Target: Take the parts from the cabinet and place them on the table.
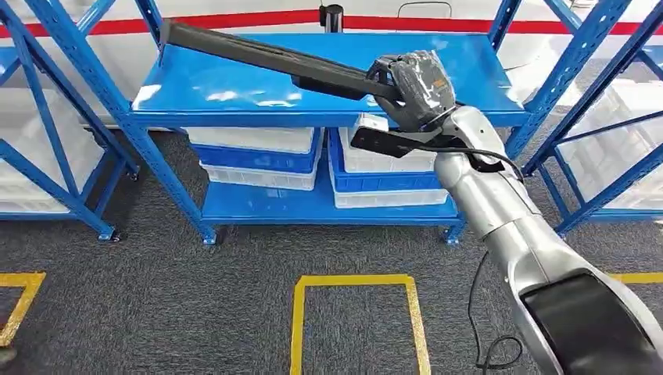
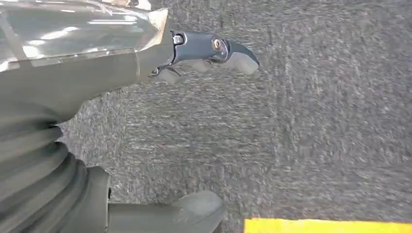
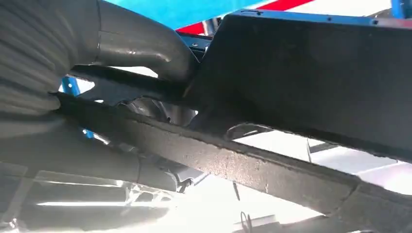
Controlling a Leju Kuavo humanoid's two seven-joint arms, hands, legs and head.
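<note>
Right robot hand (image 1: pixel 413 87) raised, grasping a long black part (image 1: pixel 266 56) over the blue cabinet (image 1: pixel 234 86) top shelf. Left robot hand (image 2: pixel 204 53) hangs released over grey carpet. White bins (image 1: pixel 258 156) sit on the cabinet's lower shelf.

light: bright, even | glare: blue shelf (image 1: pixel 234 86) | blur: carpet (image 2: pixel 291 136) | right wrist: backlit, dark

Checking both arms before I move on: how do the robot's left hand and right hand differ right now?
The right hand is raised at the blue metal shelf rack, gripping a long black plastic part; the left hand hangs over the grey carpet, holding nothing. The right hand's fingers wrap the part; the left hand's are apart.
</note>
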